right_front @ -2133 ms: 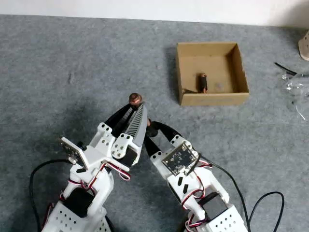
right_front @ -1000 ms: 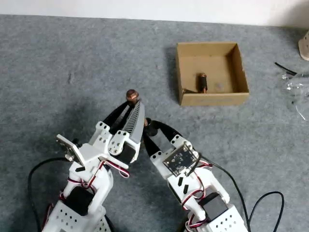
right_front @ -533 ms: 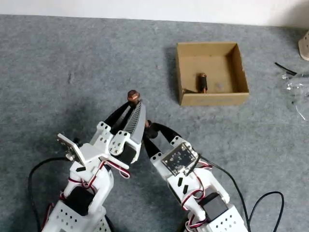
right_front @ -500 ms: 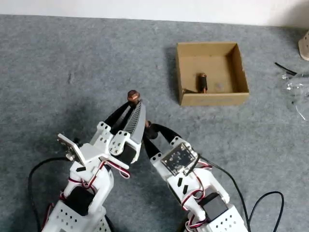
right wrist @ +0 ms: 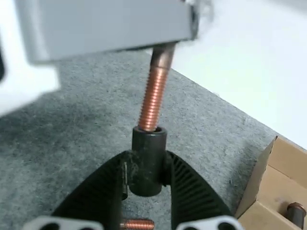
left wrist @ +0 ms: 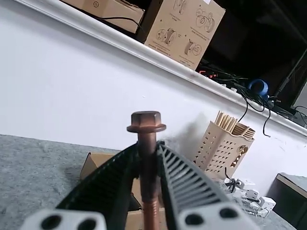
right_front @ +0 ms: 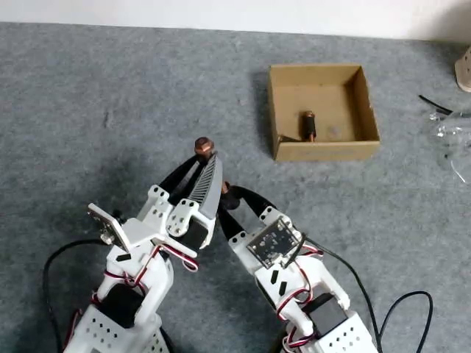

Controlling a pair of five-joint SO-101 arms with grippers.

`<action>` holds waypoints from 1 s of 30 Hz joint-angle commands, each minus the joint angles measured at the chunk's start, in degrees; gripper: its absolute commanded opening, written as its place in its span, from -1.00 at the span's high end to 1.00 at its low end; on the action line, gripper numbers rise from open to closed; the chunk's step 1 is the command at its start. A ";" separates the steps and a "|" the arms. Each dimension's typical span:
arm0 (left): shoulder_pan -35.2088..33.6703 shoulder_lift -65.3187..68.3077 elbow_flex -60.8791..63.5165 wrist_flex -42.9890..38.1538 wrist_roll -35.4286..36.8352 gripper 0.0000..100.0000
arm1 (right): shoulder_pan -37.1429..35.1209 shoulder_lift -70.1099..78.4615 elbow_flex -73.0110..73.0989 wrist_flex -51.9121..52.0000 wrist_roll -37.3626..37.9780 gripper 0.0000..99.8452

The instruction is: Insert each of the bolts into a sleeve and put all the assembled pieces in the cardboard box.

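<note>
While the left gripper [right_front: 206, 160], pinching the bolt [right_front: 204, 145] upright, is barely drifting from its earlier spot, the right gripper [right wrist: 147, 166] is squeezing the sleeve [right wrist: 149, 143] beneath it, short of the cardboard box [right_front: 324, 151]. The right wrist view is revealing the thread tip seemingly entering the sleeve, which the high view is hiding, so insertion is probably just starting.

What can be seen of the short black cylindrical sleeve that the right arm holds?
The short black cylindrical sleeve is a matte dark tube, metal or plastic by its look. The right arm's jaws are shut on it, one on each side. Its open end faces the copper-coloured threaded bolt, whose tip just enters the bore; the left arm holds that bolt. The sleeve is held above the grey carpet.
</note>
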 commanded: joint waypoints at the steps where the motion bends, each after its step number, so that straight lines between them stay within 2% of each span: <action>1: 0.22 -0.57 1.27 -0.79 0.00 0.99 | -0.48 -1.27 -1.54 -2.24 -0.44 0.99; 10: -0.92 -0.57 1.27 -0.79 0.26 0.99 | -0.66 -1.27 -4.26 -3.74 -0.62 0.99; 15: -0.84 -0.57 1.27 0.88 0.26 0.99 | -3.91 -1.27 -7.34 -3.65 -1.76 0.99; 26: -0.84 -0.57 1.27 1.32 0.26 0.99 | -3.56 -1.27 -7.25 -3.65 -1.76 0.99; 30: 0.13 -0.57 1.27 5.98 0.09 0.99 | -3.56 -1.27 -7.08 -3.47 -1.76 0.99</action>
